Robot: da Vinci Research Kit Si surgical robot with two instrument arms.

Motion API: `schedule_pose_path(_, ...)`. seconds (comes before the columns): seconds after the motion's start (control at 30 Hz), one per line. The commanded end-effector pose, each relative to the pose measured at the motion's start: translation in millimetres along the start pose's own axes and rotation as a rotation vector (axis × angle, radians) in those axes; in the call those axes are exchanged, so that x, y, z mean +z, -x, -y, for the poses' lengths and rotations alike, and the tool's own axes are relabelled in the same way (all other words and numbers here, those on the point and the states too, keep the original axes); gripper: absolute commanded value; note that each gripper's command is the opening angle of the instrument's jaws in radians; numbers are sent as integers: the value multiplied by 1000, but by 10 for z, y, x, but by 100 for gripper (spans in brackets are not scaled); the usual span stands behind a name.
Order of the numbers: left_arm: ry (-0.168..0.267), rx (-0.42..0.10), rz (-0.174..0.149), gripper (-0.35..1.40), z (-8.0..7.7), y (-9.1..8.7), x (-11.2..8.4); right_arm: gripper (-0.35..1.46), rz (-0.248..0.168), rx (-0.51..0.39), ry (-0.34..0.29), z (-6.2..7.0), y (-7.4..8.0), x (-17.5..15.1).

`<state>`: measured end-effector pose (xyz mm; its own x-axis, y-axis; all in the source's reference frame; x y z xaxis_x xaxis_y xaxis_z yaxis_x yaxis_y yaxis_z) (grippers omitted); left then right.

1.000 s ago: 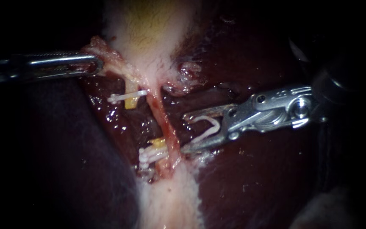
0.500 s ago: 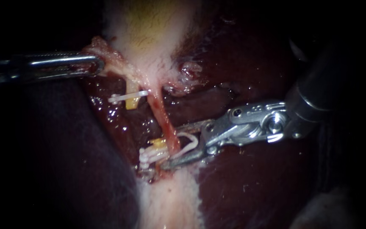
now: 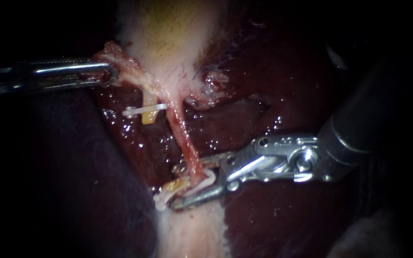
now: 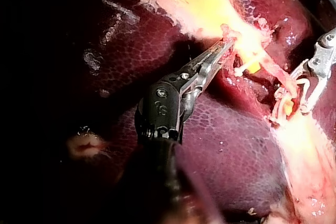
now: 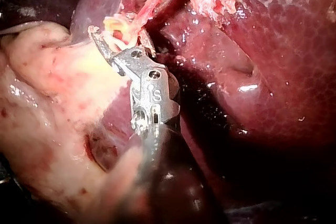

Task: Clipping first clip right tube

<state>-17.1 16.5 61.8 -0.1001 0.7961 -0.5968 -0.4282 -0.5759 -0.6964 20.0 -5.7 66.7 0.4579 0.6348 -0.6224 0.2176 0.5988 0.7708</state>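
With our right instrument (image 3: pixel 174 187), jaws slightly apart, we are gripping a white clip (image 3: pixel 210 179) around the thin pink right tube (image 3: pixel 182 134) near six o'clock. Our left instrument (image 3: pixel 111 74) is pinching tissue (image 3: pixel 120 59) tightly.

The liver (image 3: pixel 283 215) is dark maroon, wet with small white glints, and in the wrist views it shows a fine net-like mottling of paler lines. The gallbladder (image 3: pixel 168 28) is whitish pink with a yellow-green patch. The right tube (image 3: pixel 183 136) is reddish pink, the upper clip (image 3: pixel 144 111) is white over a yellow stub (image 3: pixel 148 118), and the clip (image 3: pixel 210 179) at the right instrument (image 3: pixel 178 187) is white too. That instrument and the left instrument (image 3: pixel 108 74) are bright silver with white highlights, the right one's shaft dark grey to black.
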Motion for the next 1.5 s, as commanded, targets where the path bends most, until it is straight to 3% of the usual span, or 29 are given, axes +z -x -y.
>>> schedule_pose_path(0.03, 1, 0, 0, -35, 0, 0, 0, 45, -1, 5, -16, 5, -1, 2)
schedule_pose_path(0.23, 1, 0, 0, -35, 1, 0, -1, 43, 12, 14, -74, 16, -2, 6)
schedule_pose_path(0.43, 1, 0, 0, -35, 1, 0, -1, 35, 12, 29, -72, 13, -2, 5)
schedule_pose_path(0.63, 1, 0, 0, -35, 1, 0, -1, 14, 6, 49, -72, 7, -5, -2)
schedule_pose_path(0.9, 1, 0, 0, -35, 1, 0, -1, -35, -5, 120, -47, 7, -12, -12)
schedule_pose_path(1.5, 1, 0, 0, -35, 1, 0, -1, -35, 20, 144, -32, 7, -8, -19)
